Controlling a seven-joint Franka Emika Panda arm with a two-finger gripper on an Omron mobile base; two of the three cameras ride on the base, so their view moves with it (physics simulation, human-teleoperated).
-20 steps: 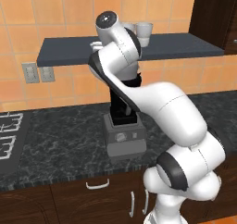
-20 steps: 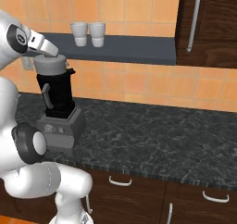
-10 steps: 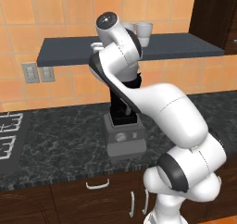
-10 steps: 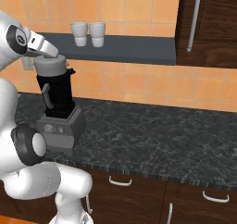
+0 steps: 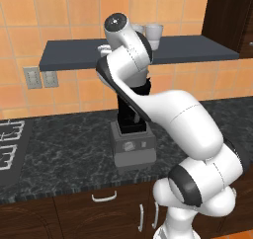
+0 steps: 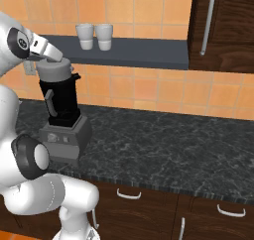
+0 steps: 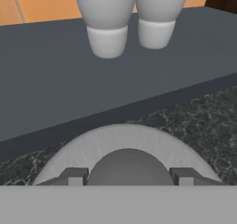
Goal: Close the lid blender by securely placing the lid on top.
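The blender (image 6: 63,120) stands on the dark speckled counter (image 6: 163,145), near its front edge and below the left part of a dark grey wall shelf (image 6: 139,53). Its boxy grey base (image 6: 64,140) carries a round dial on the front face, seen plainly in the left base view (image 5: 129,146), and on that base sits a tall black jar (image 6: 60,99) that narrows toward the bottom, with a pale vertical strip down one side. A pale grey lid (image 6: 53,70) is held off-centre at the mouth of the jar, not yet seated; in the hand view it shows as a broad pale disc with a darker rounded knob (image 7: 127,167) at its middle. The gripper (image 7: 127,177) sits right over that lid, its two dark fingertips (image 7: 74,177) either side of the knob and closed in against it, so the tool looks clamped on the lid's knob, with the jaws as far drawn in as the knob allows. Two white cups (image 6: 95,35) stand side by side on the shelf above and behind the blender, touching or nearly so, and an orange tiled wall (image 6: 144,90) runs behind everything.
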